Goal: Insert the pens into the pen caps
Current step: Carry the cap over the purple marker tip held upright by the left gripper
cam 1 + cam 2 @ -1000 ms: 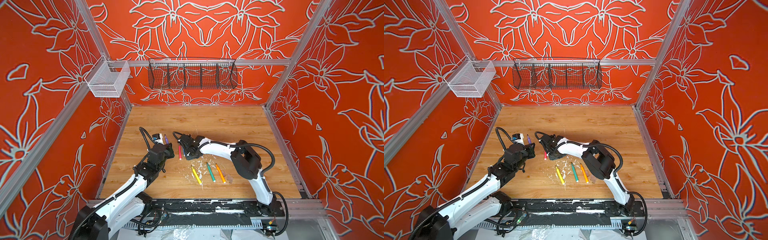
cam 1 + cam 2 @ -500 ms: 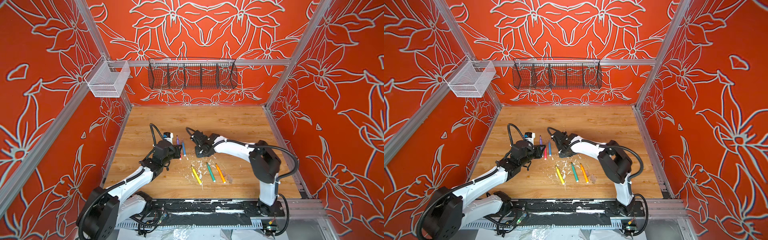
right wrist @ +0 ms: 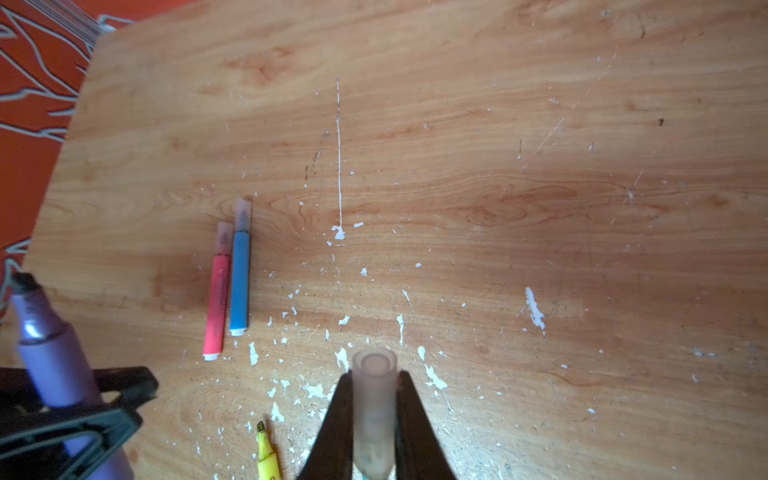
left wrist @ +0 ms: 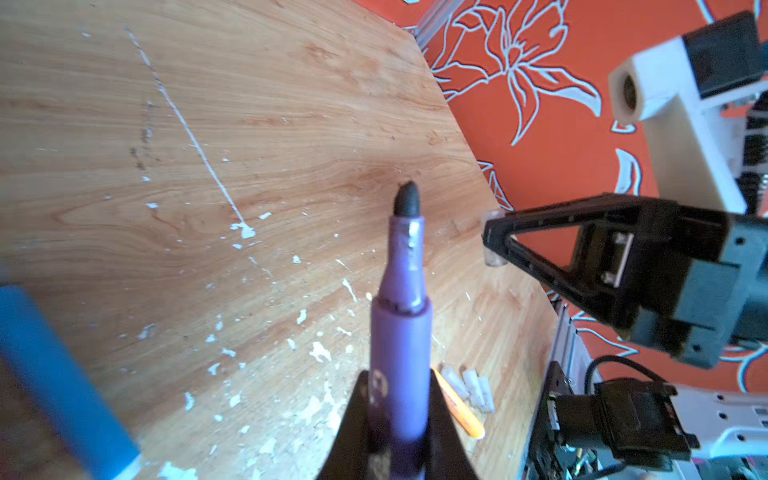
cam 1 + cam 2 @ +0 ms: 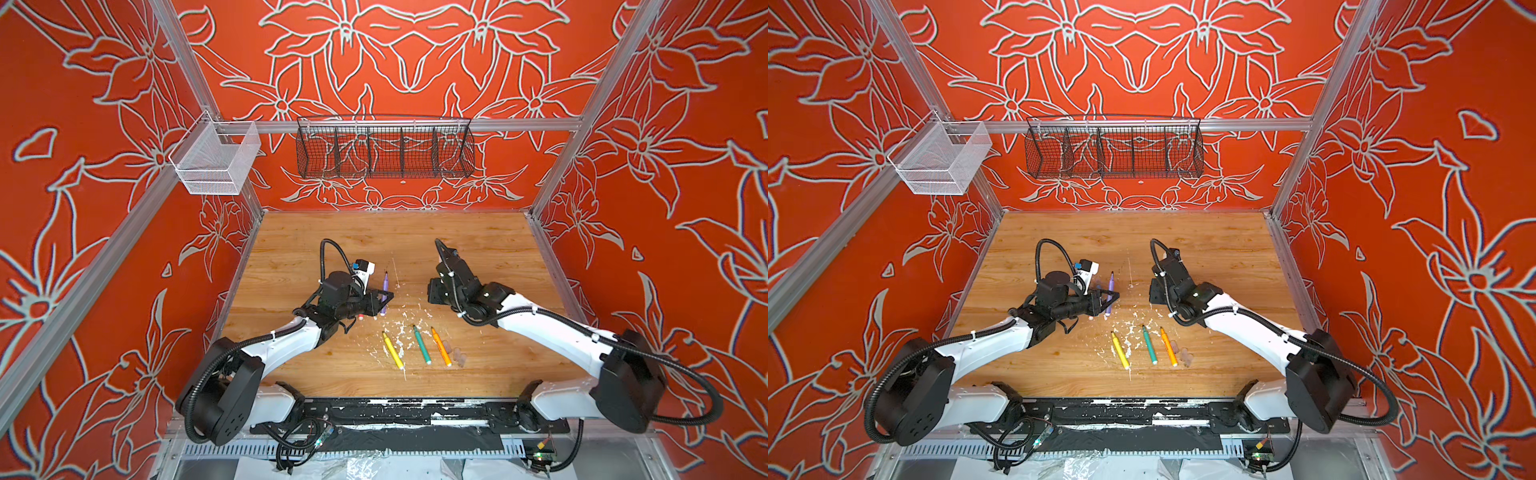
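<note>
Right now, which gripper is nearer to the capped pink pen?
Left. The left gripper, holding the purple pen, hangs close by the pink pen; the right gripper, holding a cap, is farther off.

Orange floral walls (image 5: 415,62), wooden tabletop (image 5: 478,249), black wire basket (image 5: 384,151); bright, possibly daylight.

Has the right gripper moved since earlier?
Yes, rightward: the right gripper went from left of the yellow pen to in line with the orange pen.
</note>
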`<act>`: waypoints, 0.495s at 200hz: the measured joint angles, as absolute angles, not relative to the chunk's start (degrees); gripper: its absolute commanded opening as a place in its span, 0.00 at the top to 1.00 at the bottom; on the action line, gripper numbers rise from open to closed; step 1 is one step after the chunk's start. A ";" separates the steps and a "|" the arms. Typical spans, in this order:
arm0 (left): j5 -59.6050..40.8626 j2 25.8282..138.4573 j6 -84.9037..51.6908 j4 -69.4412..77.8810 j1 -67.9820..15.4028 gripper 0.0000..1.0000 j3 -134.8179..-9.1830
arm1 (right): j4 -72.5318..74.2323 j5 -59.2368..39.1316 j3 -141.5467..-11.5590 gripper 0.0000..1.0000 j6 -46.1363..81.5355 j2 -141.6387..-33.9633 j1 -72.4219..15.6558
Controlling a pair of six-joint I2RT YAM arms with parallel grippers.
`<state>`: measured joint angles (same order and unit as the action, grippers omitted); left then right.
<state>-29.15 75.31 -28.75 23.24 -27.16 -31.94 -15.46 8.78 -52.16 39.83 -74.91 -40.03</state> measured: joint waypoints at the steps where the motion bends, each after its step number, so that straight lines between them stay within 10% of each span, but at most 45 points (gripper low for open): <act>1: -29.15 75.33 -28.71 23.22 -27.29 1.00 -31.99 | -15.35 8.78 -52.01 0.97 39.83 -74.72 -39.99; 99: -26.26 78.28 -22.02 19.25 -39.83 1.00 -38.59 | 8.80 2.20 -35.79 1.00 42.33 -60.95 -36.51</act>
